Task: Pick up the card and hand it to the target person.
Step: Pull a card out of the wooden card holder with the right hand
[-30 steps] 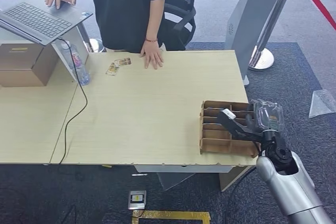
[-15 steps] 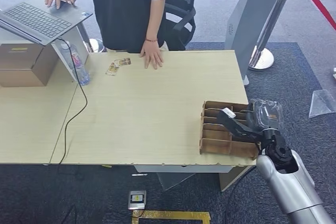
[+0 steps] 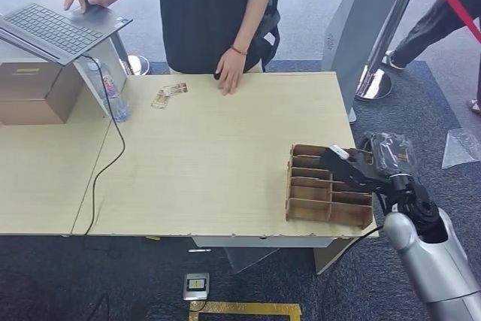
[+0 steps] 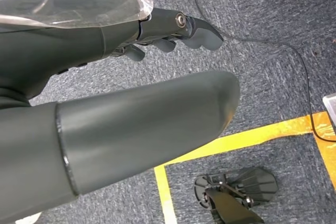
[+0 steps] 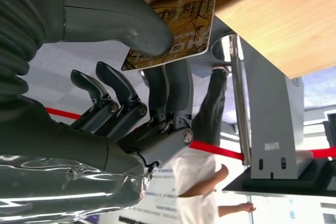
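My right hand [image 3: 363, 173] has moved right and slightly away, to the far right part of the cardboard divider tray [image 3: 309, 186], and the card [image 5: 174, 27] is now pinched between my thumb and fingers, lifted out of the slots. So the pick looks done; next I carry it across to the person [image 3: 216, 5] waiting at the table's [image 3: 216, 163] far edge, well away from my hand. My left hand [image 4: 118, 93] hangs over the floor, holding nothing.

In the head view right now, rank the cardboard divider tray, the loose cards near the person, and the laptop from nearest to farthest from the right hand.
From the right hand:
1. Cardboard divider tray, directly under it at the table's right end.
2. Loose cards, far edge, beside the person's hand.
3. Laptop, raised at the far left.
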Robot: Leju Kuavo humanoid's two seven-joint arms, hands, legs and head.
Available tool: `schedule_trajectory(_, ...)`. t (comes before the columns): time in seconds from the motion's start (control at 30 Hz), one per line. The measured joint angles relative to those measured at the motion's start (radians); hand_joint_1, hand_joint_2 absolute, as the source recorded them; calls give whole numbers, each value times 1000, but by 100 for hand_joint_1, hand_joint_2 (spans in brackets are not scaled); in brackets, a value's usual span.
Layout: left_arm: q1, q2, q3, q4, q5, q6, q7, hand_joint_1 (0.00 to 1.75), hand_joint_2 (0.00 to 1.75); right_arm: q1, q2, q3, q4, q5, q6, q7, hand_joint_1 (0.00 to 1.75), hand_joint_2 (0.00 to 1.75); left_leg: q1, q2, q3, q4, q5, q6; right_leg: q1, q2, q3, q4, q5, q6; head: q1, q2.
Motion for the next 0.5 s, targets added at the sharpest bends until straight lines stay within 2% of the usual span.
schedule_trajectory(0.33,0,3,0,0,6,-4,-2,0,0,-65,-104,-42,-157,-184,118,-11,163,175,0,0,0,0,0,0,0,0,0,0,0,0,0,0)
schedule_trajectory(0.5,0,4,0,0,9,-4,-5,0,0,-106,-153,-52,-211,-247,137,4,164,175,0,0,0,0,0,0,0,0,0,0,0,0,0,0)
